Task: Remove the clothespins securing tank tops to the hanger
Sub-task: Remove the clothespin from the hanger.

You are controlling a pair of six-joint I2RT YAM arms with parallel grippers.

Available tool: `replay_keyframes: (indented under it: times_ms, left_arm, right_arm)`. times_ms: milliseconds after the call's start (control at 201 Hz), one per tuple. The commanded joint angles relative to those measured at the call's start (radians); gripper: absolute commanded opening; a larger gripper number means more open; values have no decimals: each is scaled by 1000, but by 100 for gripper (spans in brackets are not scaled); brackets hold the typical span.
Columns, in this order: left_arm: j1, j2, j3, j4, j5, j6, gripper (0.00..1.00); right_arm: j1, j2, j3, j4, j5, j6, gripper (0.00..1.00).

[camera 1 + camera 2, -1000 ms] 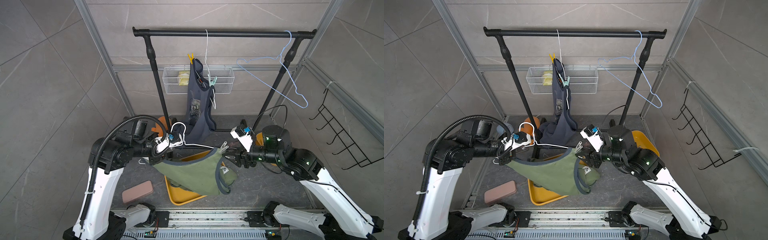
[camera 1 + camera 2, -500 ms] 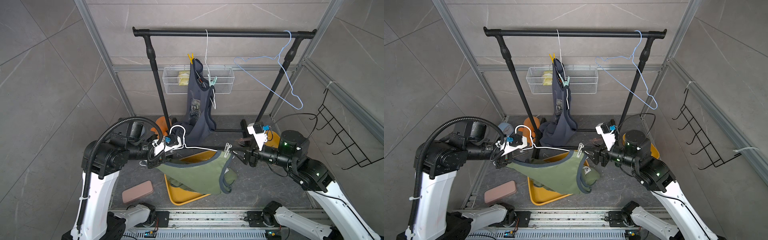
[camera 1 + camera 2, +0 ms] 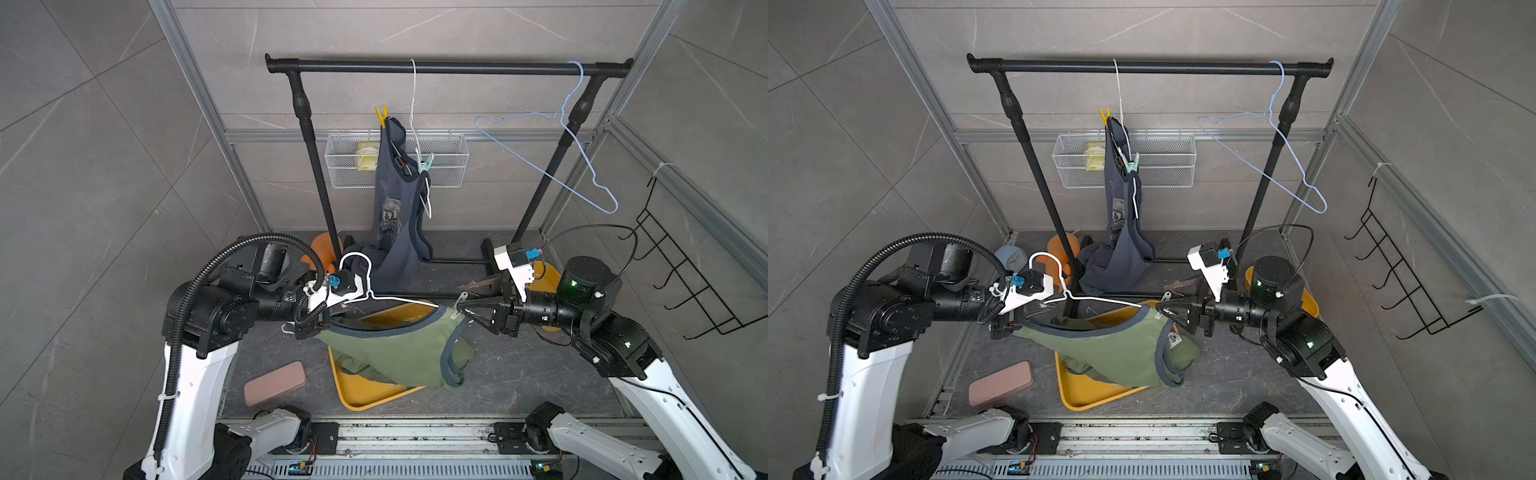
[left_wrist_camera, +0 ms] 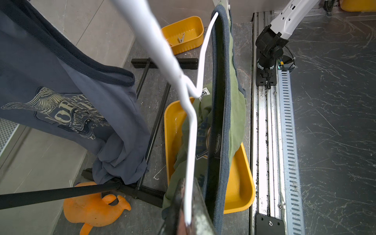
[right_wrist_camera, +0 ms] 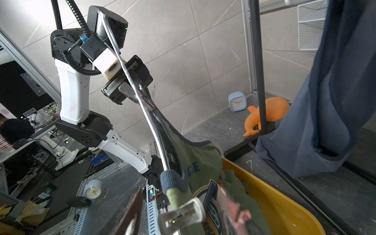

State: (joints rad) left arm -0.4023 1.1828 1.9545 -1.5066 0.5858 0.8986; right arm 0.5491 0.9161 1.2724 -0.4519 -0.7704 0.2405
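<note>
Low in the middle of a top view, my left claw (image 4: 188,211) pinches the white hanger (image 3: 399,300), the olive tank top (image 3: 395,349) sagging into the yellow tray (image 3: 361,395). My right claw (image 5: 179,207) is spread either side of the white clothespin (image 5: 182,212) on the strap. Just behind, mid-frame, the blue tank top (image 3: 390,208) hangs off the black rail (image 3: 449,66), pinned by a yellow clothespin (image 3: 381,113) and a mint clothespin (image 3: 424,163).

Your top views: mounted high at front, facing down and toward back wall (image 3: 415,33), wide; rack (image 3: 449,66), left arm (image 3: 195,374), right arm (image 3: 665,415), tray (image 3: 357,403) in both top views.
Your left wrist view: close, looks along hanger (image 4: 192,142) toward bin (image 4: 189,45) and right arm base.
Your right wrist view: close, looks back along same hanger at left arm.
Wrist views share hanger, olive top (image 5: 199,154), tray.
</note>
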Motion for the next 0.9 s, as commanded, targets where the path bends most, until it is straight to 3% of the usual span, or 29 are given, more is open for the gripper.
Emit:
replay_keyframes:
  times_ms: [0, 105, 493, 577, 657, 776, 891]
  left_arm:
    - [2, 0, 41, -7, 68, 11, 0]
    - [1, 3, 40, -5, 69, 11, 0]
    - [1, 0, 5, -3, 59, 23, 0]
    - [1, 0, -5, 0, 56, 25, 0]
    - [1, 1, -21, 12, 48, 22, 0]
    - [2, 7, -47, 32, 37, 18, 0]
    - [2, 15, -57, 45, 34, 18, 0]
  right_arm:
    - [-6, 4, -14, 37, -49, 14, 57]
    - [-7, 10, -10, 49, -66, 20, 51]
    - [-5, 9, -7, 29, -79, 5, 0]
    - [-6, 2, 3, 17, -38, 2, 0]
    - [-6, -6, 25, -27, 104, 0, 0]
    - [-5, -9, 62, -122, 478, 3, 0]
    - [-6, 12, 38, -165, 678, 12, 0]
